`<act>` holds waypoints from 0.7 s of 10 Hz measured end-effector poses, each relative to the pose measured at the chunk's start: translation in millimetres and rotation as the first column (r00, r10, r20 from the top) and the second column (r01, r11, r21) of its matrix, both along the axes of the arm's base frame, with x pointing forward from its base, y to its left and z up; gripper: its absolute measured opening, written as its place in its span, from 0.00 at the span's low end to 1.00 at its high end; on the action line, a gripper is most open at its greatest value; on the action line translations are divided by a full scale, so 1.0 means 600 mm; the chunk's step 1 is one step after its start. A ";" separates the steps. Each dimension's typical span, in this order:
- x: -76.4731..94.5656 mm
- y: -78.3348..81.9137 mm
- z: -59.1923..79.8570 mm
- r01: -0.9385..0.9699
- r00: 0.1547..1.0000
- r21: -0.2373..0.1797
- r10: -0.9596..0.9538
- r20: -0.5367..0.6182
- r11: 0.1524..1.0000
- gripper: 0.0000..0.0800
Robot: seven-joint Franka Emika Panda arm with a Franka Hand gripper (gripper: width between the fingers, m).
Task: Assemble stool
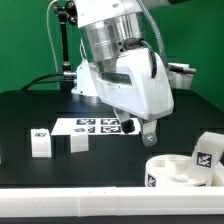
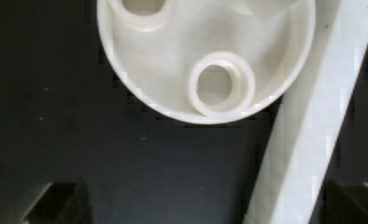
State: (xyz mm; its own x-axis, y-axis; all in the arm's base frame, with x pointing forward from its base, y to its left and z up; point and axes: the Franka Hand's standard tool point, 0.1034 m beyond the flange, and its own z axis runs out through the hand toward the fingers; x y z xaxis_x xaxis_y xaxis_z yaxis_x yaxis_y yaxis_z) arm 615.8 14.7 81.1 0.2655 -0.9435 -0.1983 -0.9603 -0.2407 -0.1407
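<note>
The white round seat (image 1: 172,172) lies on the black table at the exterior view's lower right. In the wrist view the seat (image 2: 181,50) shows an oval socket in it. One tagged leg (image 1: 207,150) stands at the seat's far right; I cannot tell whether it sits in the seat or behind it. Two more legs (image 1: 41,141) (image 1: 77,141) stand on the exterior view's left. My gripper (image 1: 150,134) hangs well above the table, beside the seat's near-left rim. In the wrist view my gripper (image 2: 207,205) is open and empty, its dark fingers (image 2: 56,200) at the picture's corners.
The marker board (image 1: 100,126) lies behind the two left legs. A long white bar (image 2: 305,140) runs along the seat's edge and passes between the fingers in the wrist view; it also shows along the table's front in the exterior view (image 1: 90,204).
</note>
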 end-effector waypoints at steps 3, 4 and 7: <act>0.000 0.000 0.000 -0.117 0.993 -0.017 0.117 0.023 0.993 0.81; -0.003 0.000 -0.001 -0.381 0.923 -0.092 0.384 0.010 0.920 0.81; -0.006 -0.006 -0.003 -0.718 0.688 -0.132 0.726 0.020 0.684 0.81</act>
State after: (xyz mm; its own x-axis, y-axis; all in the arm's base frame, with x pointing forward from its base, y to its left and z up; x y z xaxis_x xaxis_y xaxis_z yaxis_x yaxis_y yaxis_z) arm 612.0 11.3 79.0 0.8813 -0.4677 -0.0671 -0.4725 -0.8721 -0.1270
